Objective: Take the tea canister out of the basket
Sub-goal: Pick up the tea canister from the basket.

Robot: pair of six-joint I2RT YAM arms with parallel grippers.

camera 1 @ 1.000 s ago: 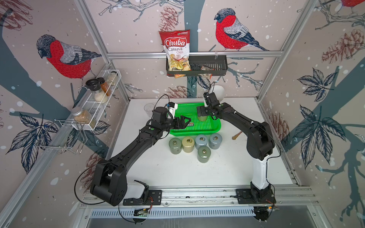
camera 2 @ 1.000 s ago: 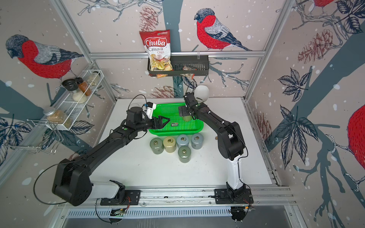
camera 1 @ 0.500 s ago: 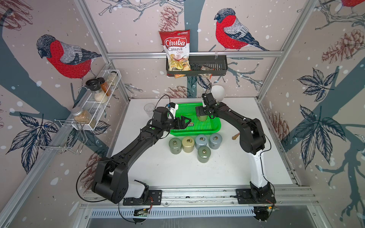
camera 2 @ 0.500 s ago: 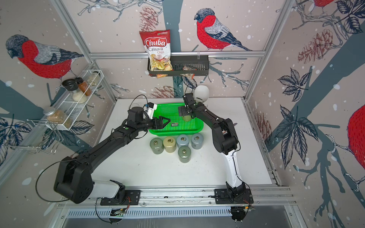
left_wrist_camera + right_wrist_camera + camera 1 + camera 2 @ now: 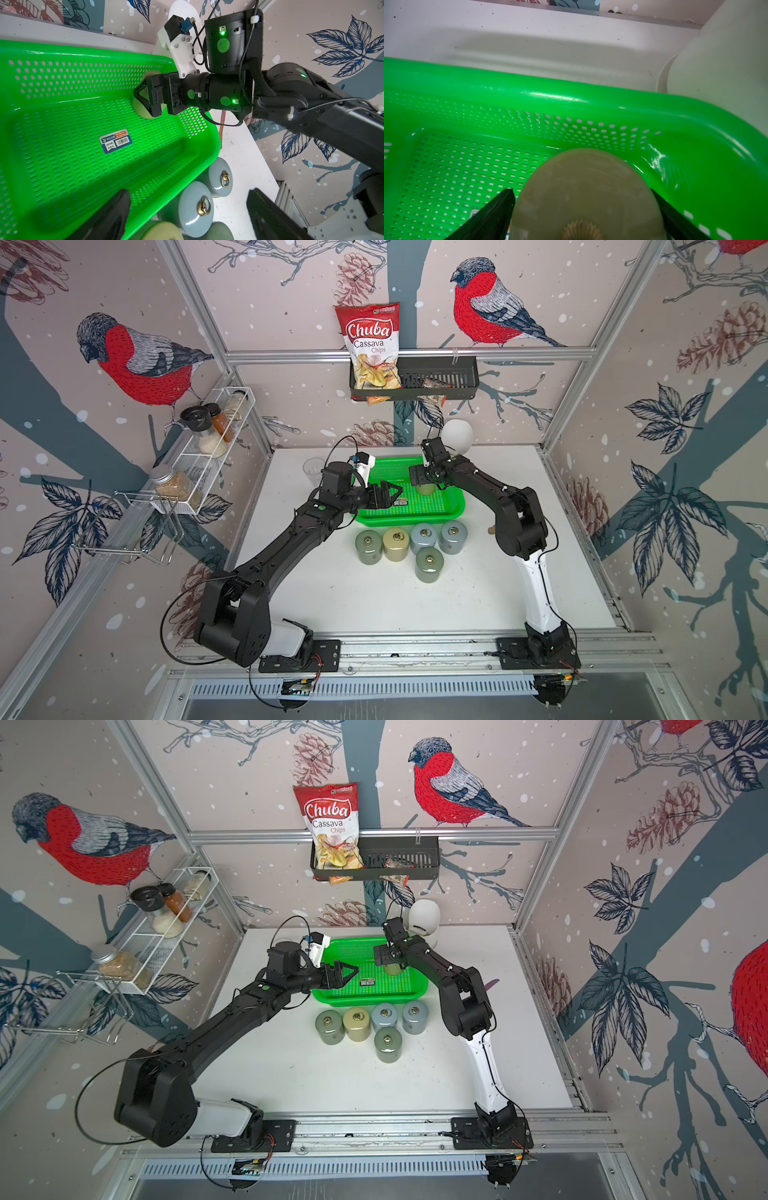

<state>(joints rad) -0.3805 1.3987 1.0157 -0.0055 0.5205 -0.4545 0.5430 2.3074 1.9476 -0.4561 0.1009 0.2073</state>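
White tabletop point(image 5: 332, 597), enclosed by bird-print panels point(image 5: 519, 414): one green perforated basket point(image 5: 409, 517) is set toward the back, with a pale tea canister point(image 5: 392, 969) lodged inside it at its back right. Right gripper point(image 5: 582, 193) is placed with jaws on either side of the canister, firm contact not being discernible; left gripper point(image 5: 395, 497) is held wide apart over the basket's left end, nothing being gripped. Five further canisters point(image 5: 423, 537) are grouped just before the basket.
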